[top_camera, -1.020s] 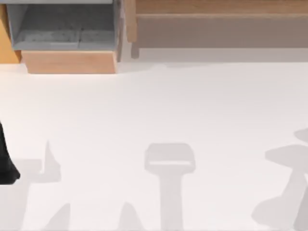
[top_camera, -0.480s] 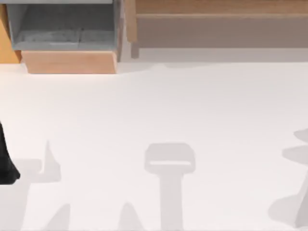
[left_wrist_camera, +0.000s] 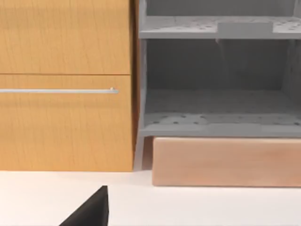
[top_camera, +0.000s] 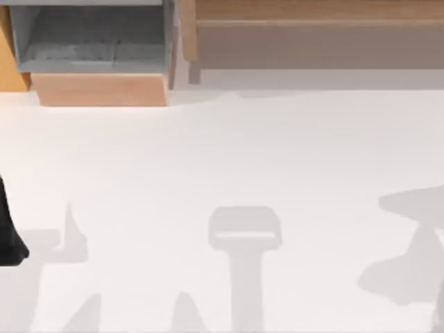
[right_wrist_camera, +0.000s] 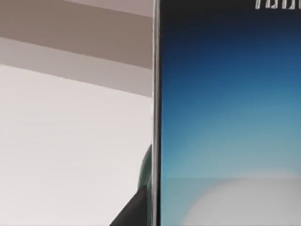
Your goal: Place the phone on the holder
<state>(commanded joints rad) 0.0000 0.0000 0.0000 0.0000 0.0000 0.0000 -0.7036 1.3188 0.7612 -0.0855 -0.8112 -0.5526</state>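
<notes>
The phone (right_wrist_camera: 225,117) stands close before the right wrist camera, its silver rim upright and its blue screen glowing, with a white patch low on it. It hangs off the white table (right_wrist_camera: 66,141), held by my right gripper; a dark fingertip (right_wrist_camera: 134,212) lies against its rim. Only the right arm's grey shadow (top_camera: 406,263) falls on the table at the top view's right edge. My left arm (top_camera: 8,239) is parked at the left edge, and a black part of my left gripper (left_wrist_camera: 89,214) shows over the table. A dark green curved edge, likely the holder's, shows behind the phone.
At the back left stand an orange wood cabinet (left_wrist_camera: 66,84) with a bar handle and a grey open shelf unit (top_camera: 90,38) on a pale wooden base (top_camera: 100,89). A long wooden shelf (top_camera: 312,28) runs along the back right. White tabletop (top_camera: 229,152) spreads between them.
The right arm's shadow at the table's right edge first drew back to the right, then spread leftwards and grew. The left arm has not moved.
</notes>
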